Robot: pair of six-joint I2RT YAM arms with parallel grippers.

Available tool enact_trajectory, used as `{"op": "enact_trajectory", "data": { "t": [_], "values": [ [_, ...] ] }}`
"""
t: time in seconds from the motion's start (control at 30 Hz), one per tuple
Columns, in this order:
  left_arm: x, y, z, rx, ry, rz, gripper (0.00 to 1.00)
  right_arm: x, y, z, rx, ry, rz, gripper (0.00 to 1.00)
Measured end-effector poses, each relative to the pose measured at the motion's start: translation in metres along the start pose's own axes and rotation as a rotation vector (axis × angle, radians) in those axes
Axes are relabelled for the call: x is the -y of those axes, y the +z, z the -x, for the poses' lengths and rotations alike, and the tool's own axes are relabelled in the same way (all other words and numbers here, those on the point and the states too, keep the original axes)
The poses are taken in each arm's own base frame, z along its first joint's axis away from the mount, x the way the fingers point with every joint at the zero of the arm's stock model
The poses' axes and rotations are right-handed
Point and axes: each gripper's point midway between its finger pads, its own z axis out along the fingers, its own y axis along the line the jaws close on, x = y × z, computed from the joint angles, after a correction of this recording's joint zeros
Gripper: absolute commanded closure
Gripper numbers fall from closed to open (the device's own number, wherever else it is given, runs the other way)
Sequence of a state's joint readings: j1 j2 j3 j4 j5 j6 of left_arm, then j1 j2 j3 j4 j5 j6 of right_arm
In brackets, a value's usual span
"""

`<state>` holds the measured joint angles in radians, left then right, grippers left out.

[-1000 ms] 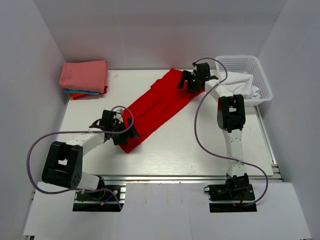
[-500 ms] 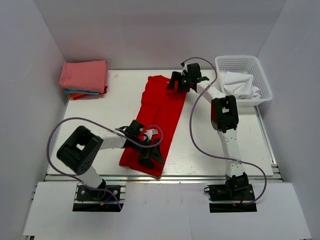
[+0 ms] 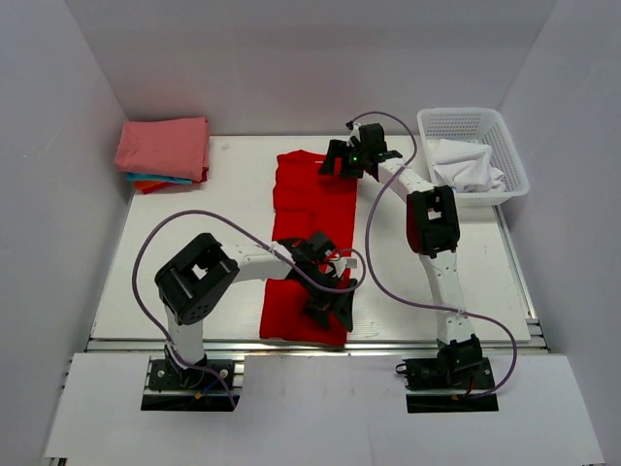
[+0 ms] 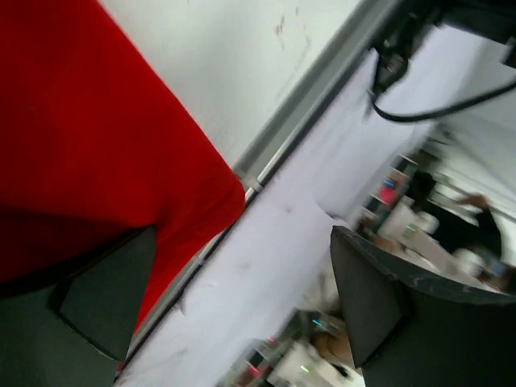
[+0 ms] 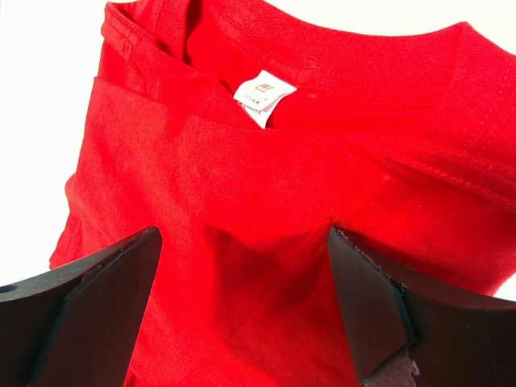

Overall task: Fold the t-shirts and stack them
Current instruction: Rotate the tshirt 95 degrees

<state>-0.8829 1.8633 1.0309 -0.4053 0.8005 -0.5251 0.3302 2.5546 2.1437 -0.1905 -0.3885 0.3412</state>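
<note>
A bright red t-shirt (image 3: 309, 228), folded into a long strip, lies front to back across the middle of the table. Its collar and white neck label (image 5: 262, 97) are at the far end. My right gripper (image 3: 338, 161) is over that collar end with its jaws wide apart, and the cloth (image 5: 242, 177) puckers between them. My left gripper (image 3: 330, 299) is at the near right corner of the shirt by the table's front edge, jaws wide apart, with the red corner (image 4: 121, 161) under one finger (image 4: 105, 298). Folded pink (image 3: 163, 146), teal (image 3: 165, 179) and orange-red (image 3: 146, 185) shirts are stacked at the back left.
A white plastic basket (image 3: 509, 146) holding white cloth (image 3: 468, 165) stands at the back right. The metal rail of the table's front edge (image 4: 274, 137) runs just beside the left gripper. White walls close in the left, back and right sides.
The red shirt has swung from a diagonal to lie front to back. My left gripper moved right and nearer with its near end. My right gripper moved left with the collar end.
</note>
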Motion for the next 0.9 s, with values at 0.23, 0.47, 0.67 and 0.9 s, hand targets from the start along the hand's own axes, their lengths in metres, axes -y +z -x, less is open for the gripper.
{"op": "enact_trajectory", "data": {
  "t": [0.23,0.47,0.67,0.9],
  "values": [
    [-0.013,-0.035,0.034,0.22,0.109,0.331,0.0,-0.001,-0.011,-0.003,-0.023,-0.041,-0.042,0.1],
    [-0.029,-0.169,0.049,0.7,-0.047,0.774,0.0,-0.03,-0.073,0.0,-0.019,-0.08,-0.11,0.1],
    [-0.045,-0.25,0.035,0.976,-0.223,0.97,0.0,-0.06,-0.113,-0.013,0.006,-0.089,-0.187,0.1],
    [-0.083,-0.287,0.023,1.107,-0.335,1.031,0.0,-0.075,-0.105,-0.139,-0.237,-0.081,-0.278,0.1]
  ]
}}
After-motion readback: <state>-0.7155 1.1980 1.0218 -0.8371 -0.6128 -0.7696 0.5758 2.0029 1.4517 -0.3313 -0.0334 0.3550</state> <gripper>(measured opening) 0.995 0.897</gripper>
